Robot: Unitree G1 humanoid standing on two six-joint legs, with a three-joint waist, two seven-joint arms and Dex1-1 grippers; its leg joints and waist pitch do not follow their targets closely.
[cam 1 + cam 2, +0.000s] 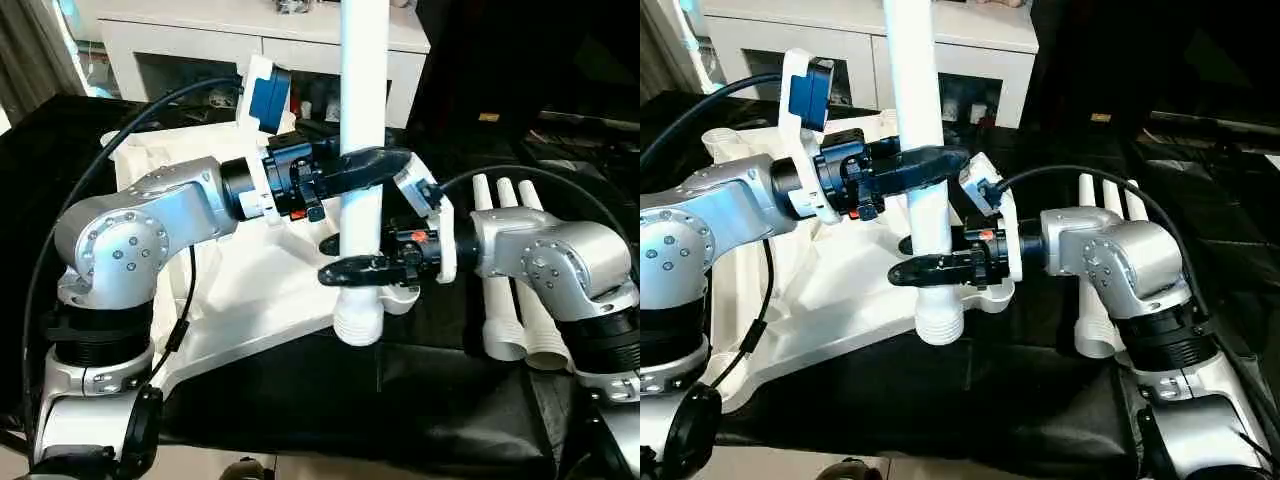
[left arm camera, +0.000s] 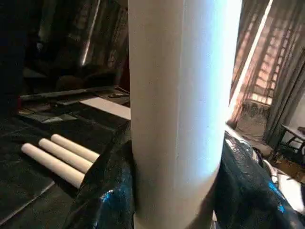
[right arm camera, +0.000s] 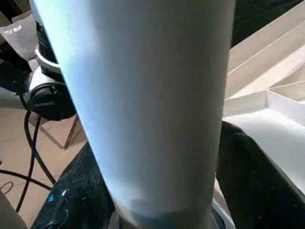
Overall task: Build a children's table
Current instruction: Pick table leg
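A white table leg [image 1: 365, 80] stands upright over the near right corner of the upturned white table top [image 1: 250, 285]. Its ribbed lower end [image 1: 358, 325] hangs just in front of a round corner socket [image 1: 402, 296]. My left gripper [image 1: 375, 165] is shut on the leg about halfway up. Lower down, my right gripper [image 1: 330, 258] is shut on the same leg, one finger in front and one behind. Three more legs [image 1: 510, 270] lie side by side to the right. Up close the leg [image 2: 176, 119] shows in the left wrist view, and in the right wrist view the leg [image 3: 143, 105] has the top's ribs [image 3: 267, 95] behind it.
The black-draped work table [image 1: 300, 400] carries everything. A white cabinet [image 1: 200, 45] stands behind it. Black cables [image 1: 60, 230] loop around both arms. In the right wrist view a stand's base and floor cables [image 3: 33, 138] show beyond the table.
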